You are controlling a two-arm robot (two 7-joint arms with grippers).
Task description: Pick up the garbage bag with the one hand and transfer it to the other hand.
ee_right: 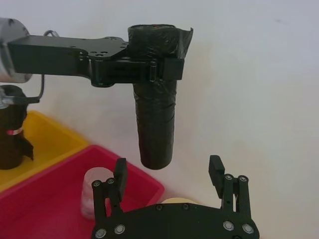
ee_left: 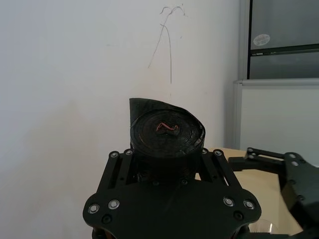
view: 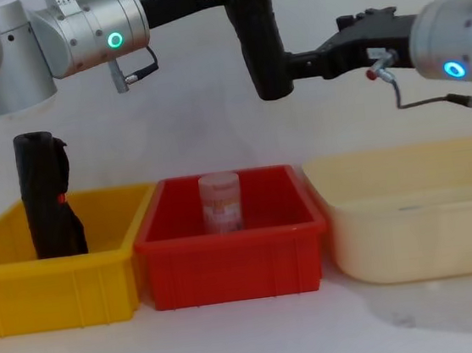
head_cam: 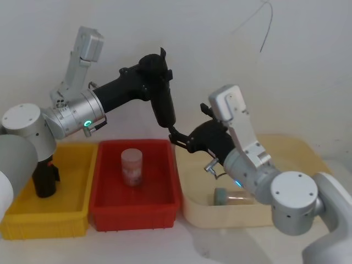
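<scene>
The garbage bag (head_cam: pixel 164 107) hangs upright in the air above the back right corner of the red bin (head_cam: pixel 165 206), clear of it. The left gripper (head_cam: pixel 158 69), on the arm with the green ring light, is clamped on the roll near its top end. In the chest view the picture's upper edge cuts off the top of the roll and most of that gripper. In the left wrist view the roll is seen end-on, so its length is hidden behind the gripper body. The right gripper (ee_right: pixel 168 174), on the arm with the blue light, reaches in from the red bin's right with its fingers (ee_right: pixel 120 172) spread wide. The roll's lower end sits between and a little above them, with a gap on each side in the right wrist view. From the chest view one finger overlaps the roll, and contact cannot be judged there. A pale translucent jar (view: pixel 220 202) stands upright inside the red bin; its label is too blurred to read. Touching the red bin's left side is a yellow bin (view: pixel 27 290), where a second black roll (view: pixel 47 198) stands with its base hidden by the wall. On the red bin's right is a cream bin (view: pixel 412 224), where a bottle (head_cam: pixel 231 196) lies partly covered by the right arm. All three bins rest on the white worktop (view: pixel 237 338).
</scene>
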